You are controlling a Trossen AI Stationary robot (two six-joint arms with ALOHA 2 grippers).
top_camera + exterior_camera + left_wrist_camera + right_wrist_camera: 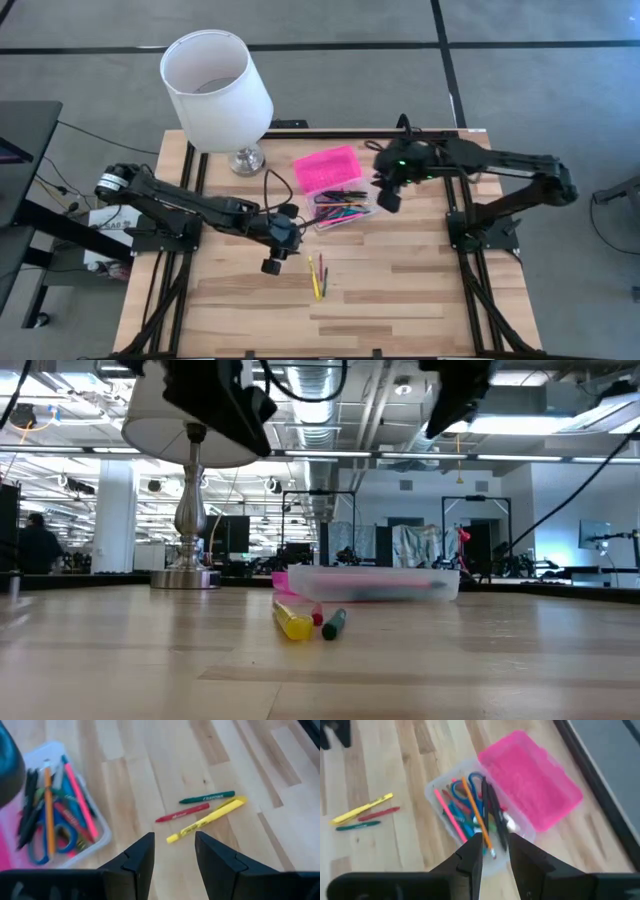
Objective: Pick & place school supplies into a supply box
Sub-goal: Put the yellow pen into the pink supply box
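Green crayon (pixel 207 797) bears white, unreadable lettering.

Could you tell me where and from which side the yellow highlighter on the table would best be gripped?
Probably at mid-barrel, from straight above. The yellow highlighter lies flat on the table, and the red crayon lies close along one side, so the left gripper, open above it, should close across the barrel where the gap is widest.

Pale matt wood table (pixel 400 290); clear glossy plastic supply box (pixel 436 795).
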